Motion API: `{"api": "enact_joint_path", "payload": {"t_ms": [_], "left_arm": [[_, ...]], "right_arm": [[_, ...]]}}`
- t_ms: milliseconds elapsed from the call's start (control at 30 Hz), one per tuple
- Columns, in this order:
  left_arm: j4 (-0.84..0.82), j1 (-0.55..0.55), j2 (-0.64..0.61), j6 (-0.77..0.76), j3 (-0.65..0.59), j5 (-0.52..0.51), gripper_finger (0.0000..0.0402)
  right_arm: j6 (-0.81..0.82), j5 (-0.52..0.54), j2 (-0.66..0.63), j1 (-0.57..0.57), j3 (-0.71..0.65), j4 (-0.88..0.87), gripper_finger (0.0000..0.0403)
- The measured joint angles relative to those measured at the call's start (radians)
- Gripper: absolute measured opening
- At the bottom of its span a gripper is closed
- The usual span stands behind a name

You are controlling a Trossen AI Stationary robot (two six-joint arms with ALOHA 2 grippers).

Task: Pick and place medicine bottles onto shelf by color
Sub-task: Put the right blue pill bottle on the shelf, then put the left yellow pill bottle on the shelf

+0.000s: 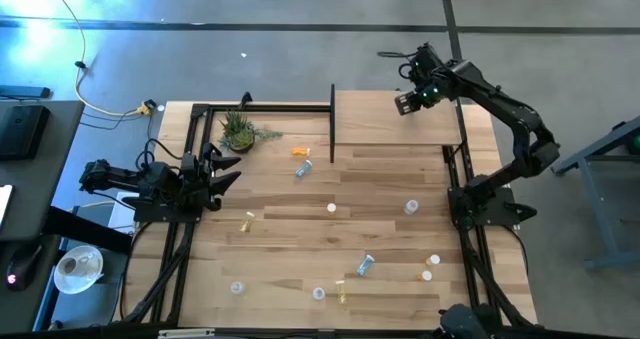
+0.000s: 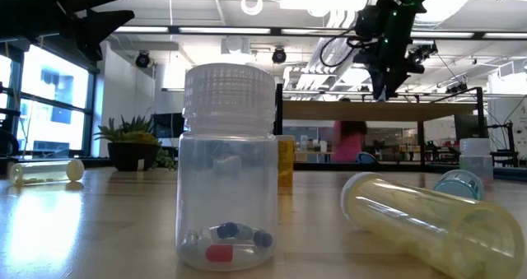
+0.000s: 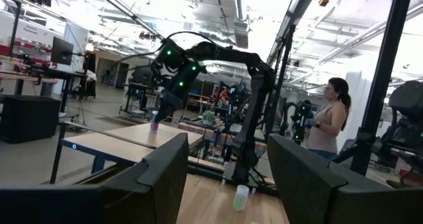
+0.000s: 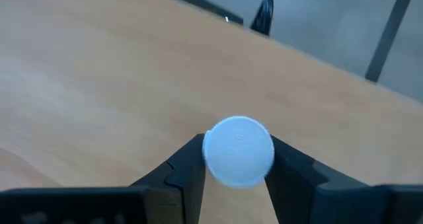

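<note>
My right gripper (image 4: 236, 168) clamps a white-capped bottle (image 4: 238, 151) above the shelf (image 1: 395, 131), near the middle of its far edge. My left gripper (image 1: 222, 171) waits part open at the table's (image 1: 380, 224) left edge.

The shelf (image 1: 390, 129) is pale plain wood on a black frame, lighter than the striped planked table (image 1: 300, 249). Bottles: an orange one (image 1: 301, 152), a yellow one (image 2: 428, 221), a clear one (image 2: 228, 172) with a ridged white cap, holding blue and red pills. The plant (image 1: 240, 131) is green.
</note>
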Motion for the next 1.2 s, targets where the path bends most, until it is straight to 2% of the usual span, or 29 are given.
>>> {"api": "enact_joint_path", "payload": {"t_ms": [267,767,1067,1200], "left_arm": [[0.000,0.000,0.000,0.000,0.000,0.000,0.0197],[0.000,0.000,0.000,0.000,0.000,0.000,0.0197],[0.000,0.000,0.000,0.000,0.000,-0.001,0.0197],[-0.023,0.000,0.000,0.000,0.029,-0.039,0.0197]], "right_arm": [[-0.001,0.000,-0.003,0.000,0.002,0.016,0.0165],[-0.051,-0.002,-0.079,0.000,0.004,0.106,0.0168],[-0.098,-0.095,-0.168,0.009,0.005,0.166,0.0168],[-0.128,-0.114,-0.209,0.047,0.005,0.167,0.0168]]}}
